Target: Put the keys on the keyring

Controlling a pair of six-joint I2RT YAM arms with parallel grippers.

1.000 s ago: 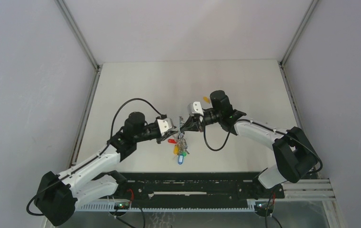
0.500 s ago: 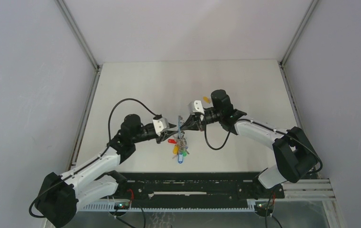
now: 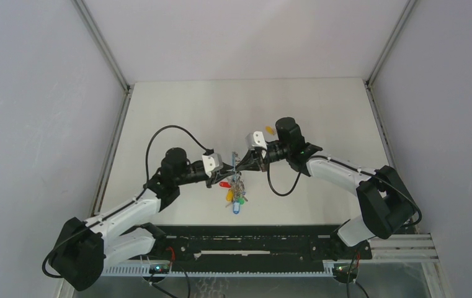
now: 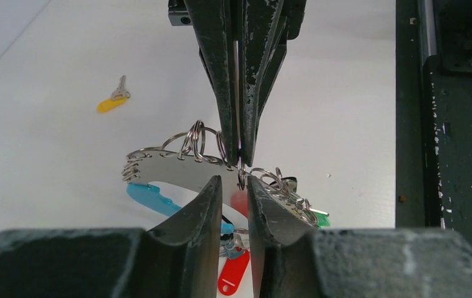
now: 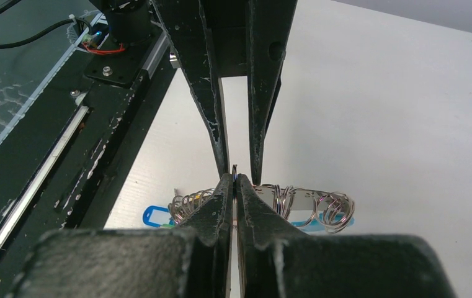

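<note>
Right gripper (image 4: 240,160) is seen clamped on the keyring (image 4: 177,166), with threading judged under way. The left gripper (image 4: 234,186) is narrowly parted about a small ring; whether it grips cannot be told. Both arms are stretched inward, tips nose to nose. Fine alignment is called for next. A yellow-tagged key (image 4: 113,99) is left lying well apart.

Table (image 3: 177,112): white surface | left gripper (image 3: 224,174) and right gripper (image 3: 240,166): tips facing, both at the keyring (image 3: 237,183) mid-table | keyring tags: red, yellow, green, blue, fanned toward the near edge | yellow-tagged key (image 3: 269,130): lying apart, beside right wrist | jaw gaps: too small to judge
</note>
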